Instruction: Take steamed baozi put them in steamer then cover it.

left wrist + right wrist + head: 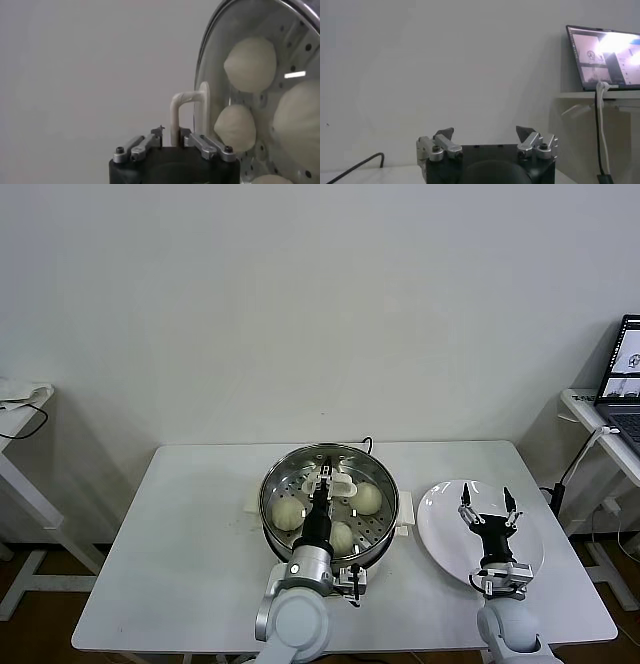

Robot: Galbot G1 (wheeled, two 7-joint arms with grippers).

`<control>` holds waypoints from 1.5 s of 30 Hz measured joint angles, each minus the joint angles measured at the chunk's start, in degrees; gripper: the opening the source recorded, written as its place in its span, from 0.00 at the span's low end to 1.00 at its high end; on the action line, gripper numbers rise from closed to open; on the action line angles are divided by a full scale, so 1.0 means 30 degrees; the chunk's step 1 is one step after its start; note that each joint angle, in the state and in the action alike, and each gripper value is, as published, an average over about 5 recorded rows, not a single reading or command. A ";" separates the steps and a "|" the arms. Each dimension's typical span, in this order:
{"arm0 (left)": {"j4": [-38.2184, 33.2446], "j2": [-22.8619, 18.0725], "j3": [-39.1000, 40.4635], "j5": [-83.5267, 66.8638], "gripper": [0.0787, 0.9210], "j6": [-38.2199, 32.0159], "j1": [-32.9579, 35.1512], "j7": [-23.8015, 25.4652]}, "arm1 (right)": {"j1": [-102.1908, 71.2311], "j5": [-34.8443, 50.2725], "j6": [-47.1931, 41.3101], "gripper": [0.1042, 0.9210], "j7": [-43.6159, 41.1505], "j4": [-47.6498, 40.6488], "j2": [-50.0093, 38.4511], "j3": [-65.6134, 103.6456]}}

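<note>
Because the cover (pixel 330 489) already sits on the steamer (pixel 383 522) over the baozi (pixel 367 497), the left gripper (pixel 328 477) straddles its handle (pixel 187 112), jaws parted; right gripper (pixel 487 509) hangs open over the plate (pixel 440 529) alongside

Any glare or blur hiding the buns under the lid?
Head view: even light, buns clear through the lid. Left wrist view: one bright streak on the lid, buns soft but readable, handle sharp between the left gripper fingers.
</note>
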 measured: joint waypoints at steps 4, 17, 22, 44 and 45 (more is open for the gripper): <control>-0.0338 0.0147 0.0091 -0.0113 0.64 0.0053 0.0167 -0.0036 | -0.0007 0.0003 0.0000 0.88 0.0002 0.0027 0.0015 -0.0025; -0.3168 0.1468 0.0177 -0.1002 0.88 0.0246 0.1497 0.0052 | 0.0062 -0.0088 -0.0052 0.88 0.0070 0.0409 -0.0002 -0.0038; -0.4992 0.2550 -0.0301 -0.1975 0.88 0.0242 0.2543 -0.0109 | -0.0087 0.0000 -0.0272 0.88 0.0087 0.0739 -0.0196 -0.0088; -0.5017 0.3848 -1.1246 -2.3405 0.88 -0.7724 0.5665 -0.5915 | -0.1791 0.2381 -0.1810 0.88 -0.0519 0.3396 -0.0823 -0.0115; -0.4830 0.3849 -1.1532 -2.4277 0.88 -0.8010 0.5749 -0.5920 | -0.1881 0.2399 -0.1870 0.88 -0.0496 0.3493 -0.0799 -0.0129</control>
